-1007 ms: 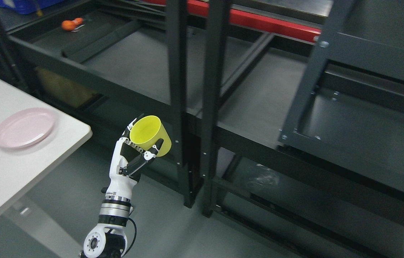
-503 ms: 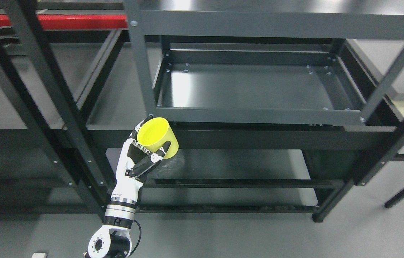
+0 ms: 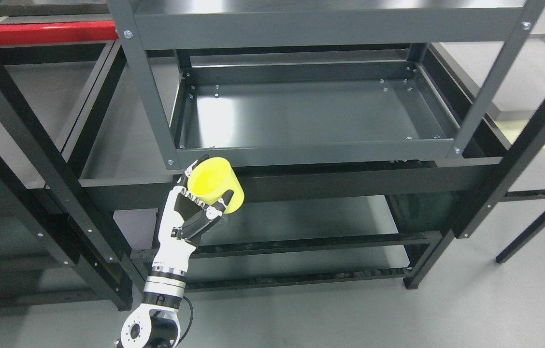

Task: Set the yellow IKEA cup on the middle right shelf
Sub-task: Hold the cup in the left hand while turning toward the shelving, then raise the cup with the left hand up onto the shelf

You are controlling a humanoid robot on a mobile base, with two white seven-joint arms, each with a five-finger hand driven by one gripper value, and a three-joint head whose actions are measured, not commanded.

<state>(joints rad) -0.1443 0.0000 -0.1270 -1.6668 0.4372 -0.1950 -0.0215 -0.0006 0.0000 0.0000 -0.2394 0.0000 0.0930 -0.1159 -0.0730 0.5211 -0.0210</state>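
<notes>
My left hand (image 3: 200,205) is shut on the yellow cup (image 3: 215,186). It holds the cup tilted, mouth up and to the left, in front of the lower left corner of the grey rack's middle shelf (image 3: 301,154). That shelf is a shallow dark grey tray with nothing on it. The cup sits just below and in front of the shelf's front rim, near the left upright (image 3: 149,92). The white and black forearm rises from the bottom edge, left of the middle. My right arm does not show.
A black rack (image 3: 31,159) with a red beam (image 3: 45,33) stands to the left and behind. A lower shelf (image 3: 311,222) lies under the middle one. A top shelf (image 3: 325,21) runs above. Black legs of another frame (image 3: 533,227) stand at right on the grey floor.
The whole picture has swung right, so the camera has moved: the white table and pink plate have left the view and the grey rack now faces me. The hand still holds the cup.
</notes>
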